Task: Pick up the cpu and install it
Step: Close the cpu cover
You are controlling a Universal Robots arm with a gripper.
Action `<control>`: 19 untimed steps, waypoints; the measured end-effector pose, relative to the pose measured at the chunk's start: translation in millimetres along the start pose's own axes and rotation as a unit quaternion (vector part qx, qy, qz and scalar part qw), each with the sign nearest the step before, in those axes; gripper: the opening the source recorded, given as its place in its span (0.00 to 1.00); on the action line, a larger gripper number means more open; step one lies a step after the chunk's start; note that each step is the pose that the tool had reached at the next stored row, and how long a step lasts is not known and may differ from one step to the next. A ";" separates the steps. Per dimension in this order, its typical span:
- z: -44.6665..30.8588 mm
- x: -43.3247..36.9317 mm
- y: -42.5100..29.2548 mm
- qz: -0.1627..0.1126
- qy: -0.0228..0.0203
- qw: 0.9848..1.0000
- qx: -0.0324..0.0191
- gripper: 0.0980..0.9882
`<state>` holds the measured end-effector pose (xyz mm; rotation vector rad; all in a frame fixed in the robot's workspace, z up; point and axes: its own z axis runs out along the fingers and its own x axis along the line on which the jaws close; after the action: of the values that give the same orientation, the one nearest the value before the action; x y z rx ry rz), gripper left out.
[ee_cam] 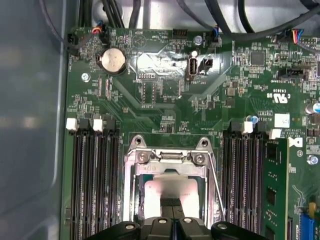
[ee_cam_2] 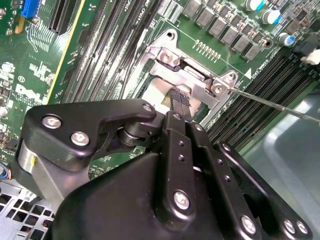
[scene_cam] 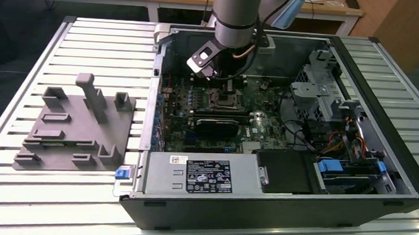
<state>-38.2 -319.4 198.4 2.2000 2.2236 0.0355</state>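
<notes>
Cpu (ee_cam: pixel 167 186) lies in the socket (ee_cam: pixel 170 156), under your hand (ee_cam: pixel 170 202): fingers (ee_cam_2: pixel 176 117) pinched together, gripping nothing, tips at its top. Push off-centre and you could tilt it, damaging the socket.

Black gripper (ee_cam_2: pixel 179 100) tip down over the pale cpu (ee_cam_2: pixel 156 94) in the metal-framed socket (ee_cam_2: pixel 194 77) on green motherboard (ee_cam_2: pixel 45 65)

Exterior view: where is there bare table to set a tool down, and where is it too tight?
Bare slats of the table lie behind the grey fixture, in front of it, and beside the case on the exterior view's right. Inside the case it is crowded: the hand sits over the chip in the socket.
</notes>
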 end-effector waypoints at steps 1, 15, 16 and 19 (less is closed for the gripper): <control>0.1 0.4 0.5 0.000 0.000 1.000 0.000 0.01; -9.0 1.4 -1.0 0.000 0.002 1.000 -0.001 0.01; -9.5 1.4 -1.1 0.000 0.002 1.000 -0.001 0.01; -10.0 1.5 -2.3 0.000 0.003 1.000 -0.001 0.01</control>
<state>-40.7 -318.0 208.3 2.2022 2.2252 0.0424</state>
